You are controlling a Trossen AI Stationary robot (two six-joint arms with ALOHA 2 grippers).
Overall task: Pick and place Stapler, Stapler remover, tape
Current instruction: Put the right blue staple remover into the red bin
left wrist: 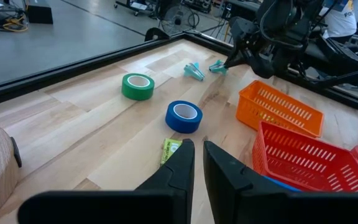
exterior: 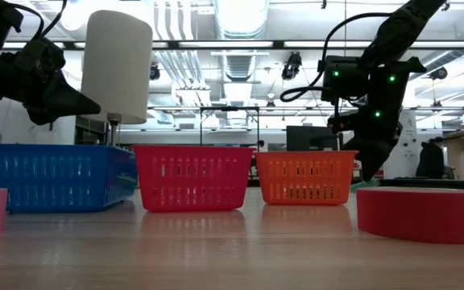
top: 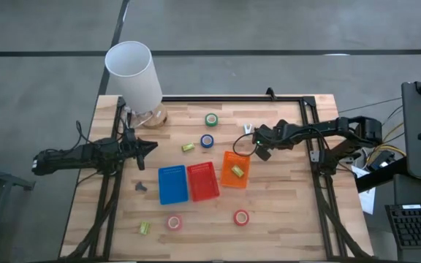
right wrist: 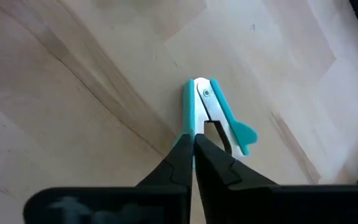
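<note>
Your right gripper [right wrist: 193,144], fingers pinched on the small teal plastic staple remover [right wrist: 213,112] behind the orange mesh basket [top: 235,169], risks slipping off its thin edge.

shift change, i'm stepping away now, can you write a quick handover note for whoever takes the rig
Right tool: shut on the teal staple remover, down on the table at the far side beside the orange basket.
Left tool: nearly shut, empty, hovering left of the blue basket.
Done: one yellow-green block sits in the orange basket. Red basket and blue basket hold nothing visible.
Left: green tape, blue tape, two red tapes, all loose on the table. A second remover lies beside the held one.
</note>
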